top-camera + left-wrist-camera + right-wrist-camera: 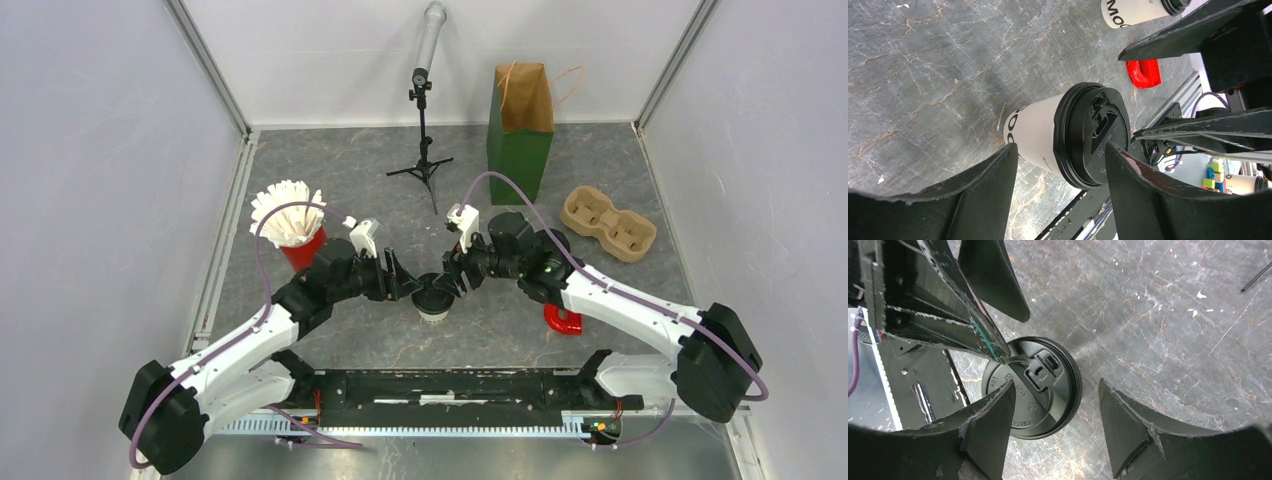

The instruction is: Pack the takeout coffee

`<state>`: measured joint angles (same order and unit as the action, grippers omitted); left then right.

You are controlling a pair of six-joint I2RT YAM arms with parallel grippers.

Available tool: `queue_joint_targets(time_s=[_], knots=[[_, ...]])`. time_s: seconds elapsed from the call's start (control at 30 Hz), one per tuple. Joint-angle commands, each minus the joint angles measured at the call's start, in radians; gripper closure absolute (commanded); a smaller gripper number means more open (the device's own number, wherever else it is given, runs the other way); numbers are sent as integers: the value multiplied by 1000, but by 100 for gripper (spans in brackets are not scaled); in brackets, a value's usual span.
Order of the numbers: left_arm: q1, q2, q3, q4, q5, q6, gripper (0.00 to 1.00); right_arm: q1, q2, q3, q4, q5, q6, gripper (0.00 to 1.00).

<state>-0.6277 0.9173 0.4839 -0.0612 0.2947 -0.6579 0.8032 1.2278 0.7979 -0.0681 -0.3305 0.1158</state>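
Note:
The takeout coffee (433, 303), a cream paper cup with a black lid, stands upright on the grey table between both arms. My left gripper (412, 285) is open at its left. In the left wrist view the cup (1038, 130) lies between the fingers (988, 190) of that gripper (1060, 145), with one tip overlapping the lid's edge. My right gripper (452, 280) is open at the cup's right. From the right wrist, the lid (1048, 390) sits under one finger of that gripper (1055, 382), and bare table shows before the other finger (1128, 430).
A green paper bag (520, 125) stands open at the back, with a brown cup carrier (608, 222) to its right. A red cup of white sticks (290, 228) is at the left and a small tripod (425, 160) at the back. A red piece (563, 320) lies near the right arm, with another lidded cup (1133, 10) beyond it.

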Motion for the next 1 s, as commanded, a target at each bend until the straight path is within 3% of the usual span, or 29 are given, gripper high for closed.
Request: queue_joint_targets(time_s=[0.0, 0.37, 0.7, 0.83, 0.97], knots=[[3, 22, -21, 57, -14, 10, 31, -13, 18, -37, 61, -37, -6, 33], [3, 49, -95, 78, -32, -32, 50, -21, 78, -159, 199, -104, 45, 36], [3, 29, -146, 150, 10, -45, 56, -28, 60, -213, 249, -95, 80, 39], [2, 31, -172, 232, 48, -61, 59, -32, 56, -193, 261, -99, 113, 31], [2, 40, -179, 270, 78, -64, 59, -33, 49, -182, 305, -114, 159, 30]])
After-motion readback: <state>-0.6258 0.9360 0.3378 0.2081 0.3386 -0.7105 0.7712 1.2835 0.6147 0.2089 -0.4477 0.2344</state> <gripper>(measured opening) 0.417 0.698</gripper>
